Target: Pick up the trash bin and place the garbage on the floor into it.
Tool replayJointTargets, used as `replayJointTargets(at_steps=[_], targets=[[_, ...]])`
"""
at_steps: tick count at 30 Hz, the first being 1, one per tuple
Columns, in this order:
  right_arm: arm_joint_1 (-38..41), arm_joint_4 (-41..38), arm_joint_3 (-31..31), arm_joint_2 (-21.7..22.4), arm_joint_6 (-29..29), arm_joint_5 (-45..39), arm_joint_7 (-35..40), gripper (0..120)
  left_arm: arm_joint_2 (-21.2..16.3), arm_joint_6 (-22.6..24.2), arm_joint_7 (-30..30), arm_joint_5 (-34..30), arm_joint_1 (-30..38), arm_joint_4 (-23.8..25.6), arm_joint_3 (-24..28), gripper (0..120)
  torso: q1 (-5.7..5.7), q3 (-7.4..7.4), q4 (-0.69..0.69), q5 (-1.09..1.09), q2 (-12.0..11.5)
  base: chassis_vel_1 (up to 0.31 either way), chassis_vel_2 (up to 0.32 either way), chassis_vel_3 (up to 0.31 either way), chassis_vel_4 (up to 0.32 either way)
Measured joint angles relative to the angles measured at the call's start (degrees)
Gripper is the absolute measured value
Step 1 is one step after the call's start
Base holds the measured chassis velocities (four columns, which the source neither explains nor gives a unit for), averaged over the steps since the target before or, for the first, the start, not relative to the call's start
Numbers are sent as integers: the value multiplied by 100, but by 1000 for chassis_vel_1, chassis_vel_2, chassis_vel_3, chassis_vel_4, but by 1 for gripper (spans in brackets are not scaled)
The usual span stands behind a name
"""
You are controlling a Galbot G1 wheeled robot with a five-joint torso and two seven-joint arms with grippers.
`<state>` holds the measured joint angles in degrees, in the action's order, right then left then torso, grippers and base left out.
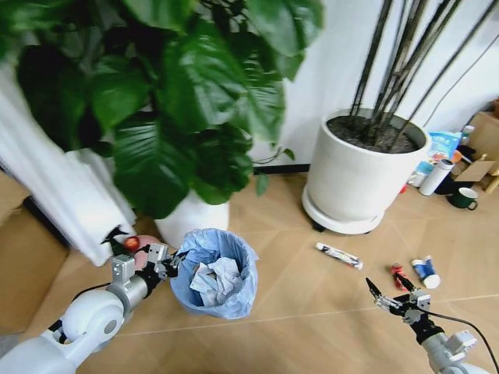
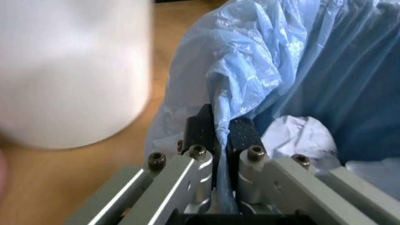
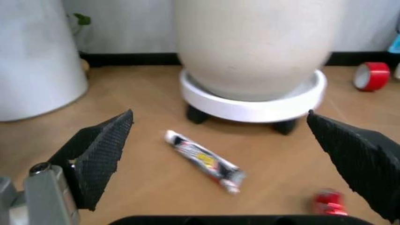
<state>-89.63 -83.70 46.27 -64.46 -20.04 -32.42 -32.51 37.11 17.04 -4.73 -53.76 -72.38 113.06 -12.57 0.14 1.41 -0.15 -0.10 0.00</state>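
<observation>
Pot (image 1: 360,175): large, white, on a wheeled saucer, well beyond our right pincer; not ours to move.

Bin (image 1: 215,274): small, blue-lined, just ahead of our left pincer (image 1: 167,261), already holding white paper wads (image 1: 217,278). We keep those jaws clamped together on the liner at the rim (image 2: 220,105), likely so the bin travels with us to the litter.

Tube (image 3: 203,161): lies on the floor ahead of our right pincer (image 3: 218,150), between its fingers as that wrist sees it. The jaws stand wide apart, apparently lined up to take it.

Red scrap (image 1: 400,276) and blue-white scrap (image 1: 425,271): near that pincer, beside the tube, not yet binned.
</observation>
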Motion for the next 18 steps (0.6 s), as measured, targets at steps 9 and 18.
replayJointTargets(at_steps=[9, 18], targets=[[115, 101, -52, -97, -291, 149, -168, 100, 40, -7, 9, 12, 15, -33, 25, 0, -1, -1, 0, 2, 0, -376, -271, 381, 280], [288, 220, -142, 30, -597, 436, -350, 100, -31, -8, 7, -17, 17, 52, 27, 0, -1, -1, 0, -5, 0, -40, -64, 47, 24]])
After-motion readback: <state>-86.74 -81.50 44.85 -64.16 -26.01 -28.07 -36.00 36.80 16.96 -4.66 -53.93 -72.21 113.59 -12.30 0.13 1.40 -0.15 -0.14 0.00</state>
